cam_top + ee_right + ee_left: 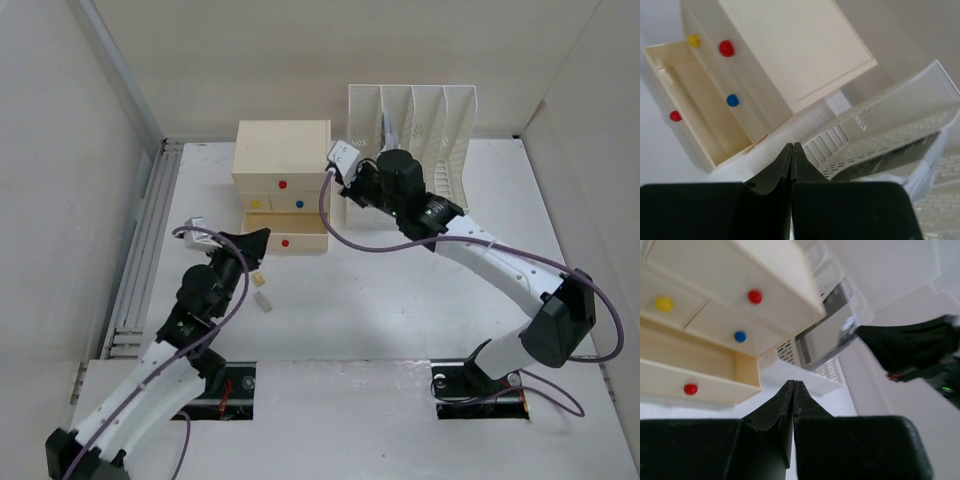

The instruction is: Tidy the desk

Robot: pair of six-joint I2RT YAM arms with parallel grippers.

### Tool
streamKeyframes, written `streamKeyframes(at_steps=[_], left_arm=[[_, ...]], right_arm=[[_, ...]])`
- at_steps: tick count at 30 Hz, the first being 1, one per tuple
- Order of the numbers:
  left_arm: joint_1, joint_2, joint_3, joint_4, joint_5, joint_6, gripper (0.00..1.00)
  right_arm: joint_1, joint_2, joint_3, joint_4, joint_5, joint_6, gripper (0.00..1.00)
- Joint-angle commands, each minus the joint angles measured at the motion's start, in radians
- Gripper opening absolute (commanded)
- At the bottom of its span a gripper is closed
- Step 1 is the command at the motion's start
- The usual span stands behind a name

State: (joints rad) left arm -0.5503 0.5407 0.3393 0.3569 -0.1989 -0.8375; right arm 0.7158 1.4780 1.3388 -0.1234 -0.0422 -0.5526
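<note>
The desk (400, 300) is a white tabletop. At its back stands a cream drawer box (283, 165) with its bottom drawer (287, 238) pulled out. My left gripper (262, 235) is shut and empty, its tips just left of that open drawer; in the left wrist view the left gripper (794, 383) points past the drawer's right corner. My right gripper (340, 192) is also shut and empty. It hovers between the box and the white file rack (415, 135). In the right wrist view the right gripper (792, 145) aims at the rack's base (790, 135).
Two small pale pieces (262, 297) lie on the desk below the open drawer, beside my left arm. A dark folder (900, 155) stands in the file rack. A pale stick-like item (666, 71) lies in the open drawer. A grooved rail (140, 260) runs along the left edge.
</note>
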Motion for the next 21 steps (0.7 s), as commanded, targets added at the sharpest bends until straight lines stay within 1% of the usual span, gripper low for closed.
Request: streamKeyframes(at_steps=[1,2,3,4,5,6,7,8,9,10,11,12,13,14,15,16,17,18,19,20,21], left_arm=[[-0.02,-0.137,0.154,-0.284,-0.07,0.169,0.0],[-0.029,-0.175,0.187,-0.314,-0.05,0.182,0.0],[-0.03,-0.176,0.223,-0.346,-0.04,0.201,0.0],[-0.03,-0.176,0.312,-0.425,-0.04,0.265,0.0],[-0.03,-0.157,0.364,-0.474,-0.04,0.308,0.0],[-0.03,-0.138,0.415,-0.521,-0.03,0.358,0.0],[-0.03,-0.11,0.511,-0.564,-0.013,0.423,0.0],[-0.03,-0.079,0.55,-0.669,-0.026,0.478,0.0],[-0.03,-0.027,0.573,-0.708,-0.043,0.562,0.0],[-0.03,-0.012,0.584,-0.737,-0.071,0.592,0.0],[-0.03,-0.012,0.566,-0.756,-0.148,0.604,0.0],[-0.03,-0.036,0.534,-0.739,-0.181,0.62,0.0],[-0.03,-0.069,0.494,-0.713,-0.219,0.62,0.0],[-0.03,-0.111,0.454,-0.684,-0.255,0.611,0.0],[-0.03,-0.16,0.381,-0.63,-0.319,0.601,0.0],[-0.03,-0.258,0.36,-0.612,-0.342,0.601,0.08],[-0.03,-0.303,0.36,-0.612,-0.373,0.589,0.24],[-0.03,-0.341,0.36,-0.612,-0.455,0.578,0.39],[-0.03,-0.407,0.36,-0.612,-0.488,0.568,0.49],[-0.03,-0.436,0.345,-0.612,-0.516,0.568,0.66],[-0.03,-0.464,0.325,-0.598,-0.516,0.568,0.71]], right_arm=[[-0.015,-0.021,0.008,0.148,0.15,0.158,0.0],[-0.024,-0.007,0.032,0.099,0.083,0.158,0.0],[-0.024,0.013,0.081,0.002,0.012,0.158,0.0],[-0.015,0.06,0.109,-0.046,-0.058,0.158,0.0],[0.002,0.086,0.134,-0.086,-0.176,0.167,0.0],[0.014,0.109,0.152,-0.122,-0.211,0.177,0.05],[0.03,0.152,0.163,-0.131,-0.24,0.189,0.27],[0.048,0.172,0.175,-0.131,-0.286,0.189,0.5],[0.088,0.194,0.184,-0.143,-0.298,0.189,0.59],[0.108,0.217,0.209,-0.166,-0.312,0.189,0.65],[0.126,0.269,0.224,-0.183,-0.329,0.189,0.69],[0.157,0.293,0.249,-0.209,-0.37,0.204,0.7],[0.169,0.318,0.249,-0.209,-0.387,0.204,0.68],[0.183,0.341,0.258,-0.222,-0.401,0.238,0.61],[0.194,0.378,0.269,-0.222,-0.412,0.25,0.51],[0.214,0.392,0.269,-0.222,-0.412,0.269,0.3],[0.214,0.401,0.257,-0.196,-0.403,0.313,0.23],[0.227,0.421,0.257,-0.182,-0.403,0.333,0.19],[0.241,0.433,0.257,-0.17,-0.377,0.359,0.19],[0.241,0.448,0.257,-0.157,-0.377,0.384,0.14],[0.258,0.465,0.257,-0.157,-0.355,0.438,0.13]])
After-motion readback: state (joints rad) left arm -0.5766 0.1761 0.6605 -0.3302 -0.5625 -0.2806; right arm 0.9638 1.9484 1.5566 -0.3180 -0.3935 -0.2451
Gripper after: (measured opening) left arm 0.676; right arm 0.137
